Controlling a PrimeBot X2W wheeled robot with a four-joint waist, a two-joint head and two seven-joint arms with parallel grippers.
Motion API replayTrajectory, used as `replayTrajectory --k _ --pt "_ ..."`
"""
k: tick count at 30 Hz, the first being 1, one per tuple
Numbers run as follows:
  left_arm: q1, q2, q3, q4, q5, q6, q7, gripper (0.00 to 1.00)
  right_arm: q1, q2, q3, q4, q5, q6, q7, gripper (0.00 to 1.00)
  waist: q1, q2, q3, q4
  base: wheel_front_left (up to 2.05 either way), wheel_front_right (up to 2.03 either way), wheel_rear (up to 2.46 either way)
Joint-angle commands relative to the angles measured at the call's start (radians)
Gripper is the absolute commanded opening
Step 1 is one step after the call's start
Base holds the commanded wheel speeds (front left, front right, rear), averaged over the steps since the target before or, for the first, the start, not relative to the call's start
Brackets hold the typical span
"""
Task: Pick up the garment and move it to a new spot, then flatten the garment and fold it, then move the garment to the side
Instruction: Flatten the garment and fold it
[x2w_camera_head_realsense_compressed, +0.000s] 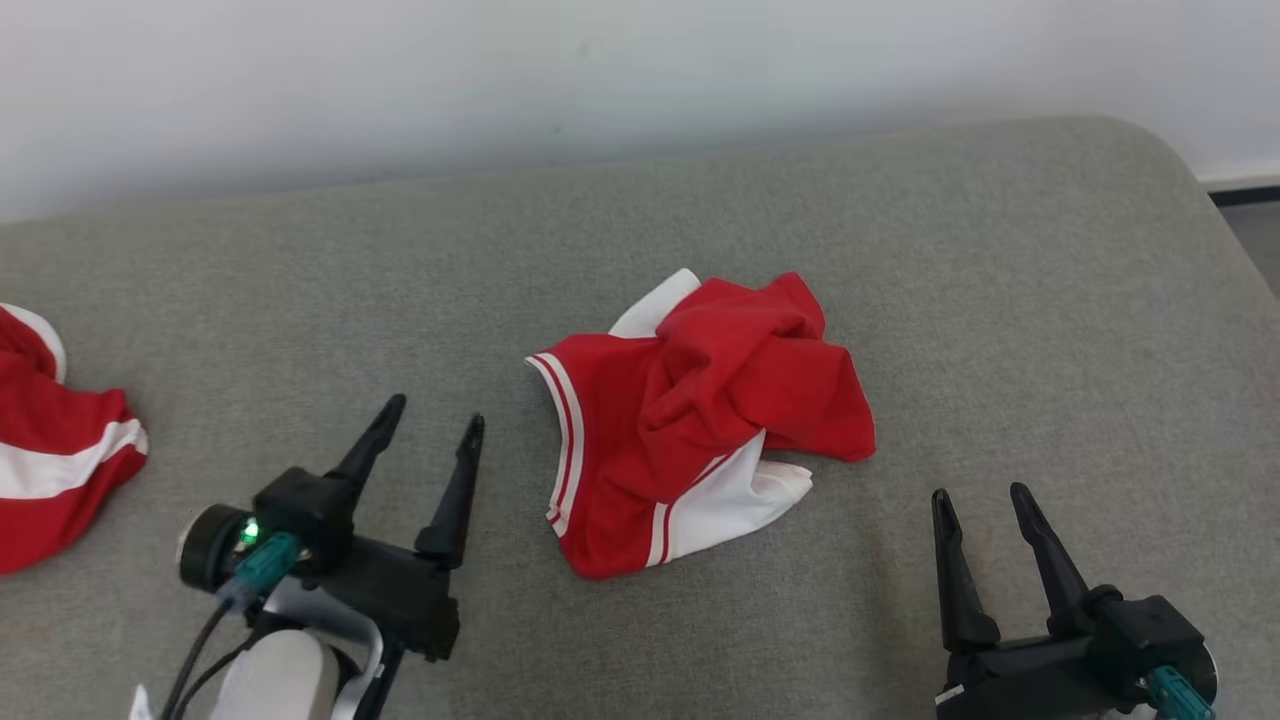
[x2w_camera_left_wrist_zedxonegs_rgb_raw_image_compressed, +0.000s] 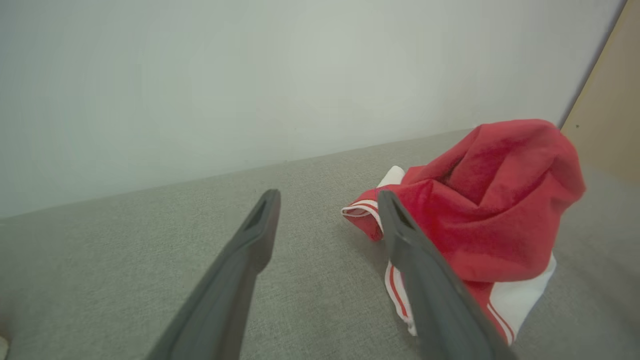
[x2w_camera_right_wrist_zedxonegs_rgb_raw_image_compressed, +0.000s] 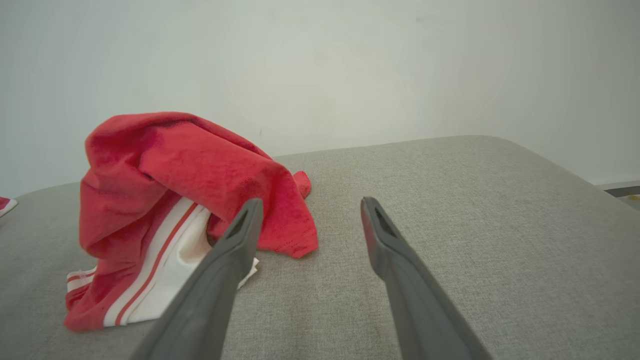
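A crumpled red garment (x2w_camera_head_realsense_compressed: 700, 420) with white panels and striped trim lies bunched in the middle of the grey cushioned surface (x2w_camera_head_realsense_compressed: 640, 230). My left gripper (x2w_camera_head_realsense_compressed: 435, 412) stands open to its lower left, a short gap away, with nothing between its fingers. In the left wrist view the garment (x2w_camera_left_wrist_zedxonegs_rgb_raw_image_compressed: 495, 210) rises just right of that gripper (x2w_camera_left_wrist_zedxonegs_rgb_raw_image_compressed: 327, 197). My right gripper (x2w_camera_head_realsense_compressed: 980, 492) is open at the lower right, clear of the cloth. From the right wrist the garment (x2w_camera_right_wrist_zedxonegs_rgb_raw_image_compressed: 180, 200) heaps up left of the right gripper (x2w_camera_right_wrist_zedxonegs_rgb_raw_image_compressed: 310, 202).
A second red and white cloth (x2w_camera_head_realsense_compressed: 55, 450) lies at the left edge of the surface. A pale wall (x2w_camera_head_realsense_compressed: 600, 70) runs behind it. The surface rounds off at the far right (x2w_camera_head_realsense_compressed: 1200, 190), with floor beyond.
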Motion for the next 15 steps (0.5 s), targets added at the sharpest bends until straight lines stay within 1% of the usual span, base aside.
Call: replayTrajectory --k 1,9,15 --pt "-0.018 -0.007 -0.017 0.023 -0.008 -0.004 0.009 1.0 -0.014 -0.002 0.002 0.003 0.007 -0.002 -0.006 1.0 -0.0003 -0.0001 0.039 -0.033 0.0 0.0 0.0" --pt "-0.039 -0.016 -0.104 0.145 -0.029 -0.012 0.066 1.0 -0.042 -0.002 0.003 0.005 0.015 -0.002 -0.008 1.0 -0.0003 -0.0001 0.077 -0.056 0.0 0.0 0.0" --pt "-0.042 -0.02 -0.158 0.196 -0.043 -0.012 0.084 1.0 -0.047 -0.002 -0.002 0.003 0.016 -0.002 -0.007 1.0 -0.0003 -0.0001 0.086 -0.063 0.0 0.0 0.0"
